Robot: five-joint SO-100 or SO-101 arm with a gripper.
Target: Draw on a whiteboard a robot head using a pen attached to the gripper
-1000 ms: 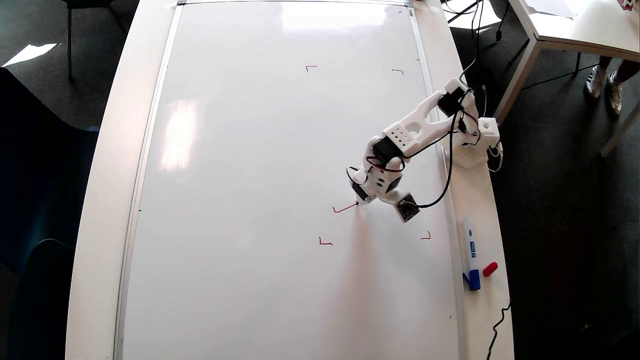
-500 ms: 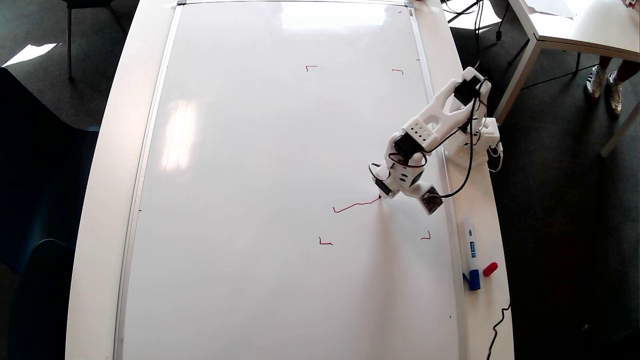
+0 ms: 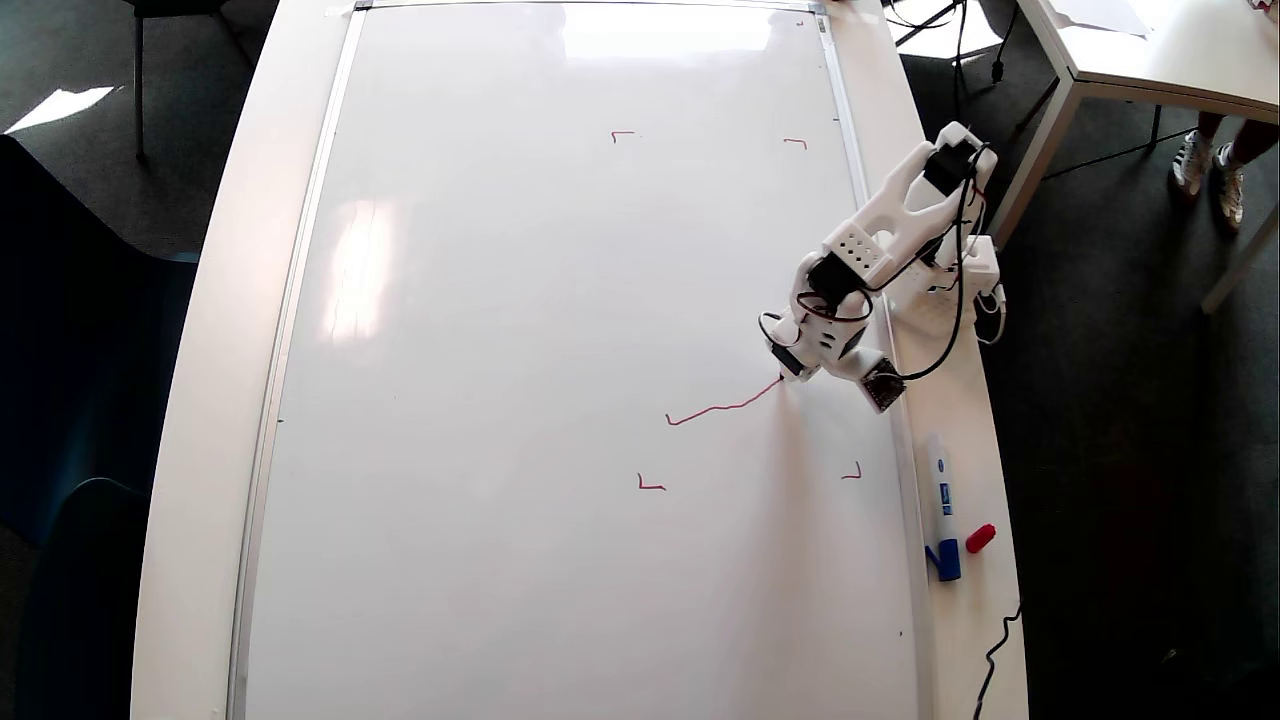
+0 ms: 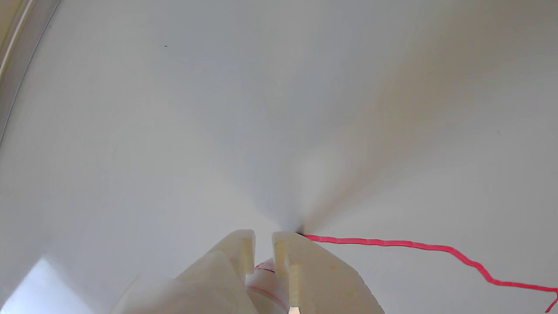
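Overhead view: the whiteboard fills the bench; at centre right a wobbly red line, the start of the robot head, runs left to right, rising toward the gripper. In the wrist view the jaws stand nearly closed, clenched on the pen, whose long axis points up-frame, its tip touching the board at the line's left end.

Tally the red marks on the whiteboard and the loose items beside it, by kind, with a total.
Red corner marks: 4
Red drawn line, running from the pen held in the gripper: 1
Blue-capped marker on the tabletop rim: 1
Loose red cap: 1
Total: 7
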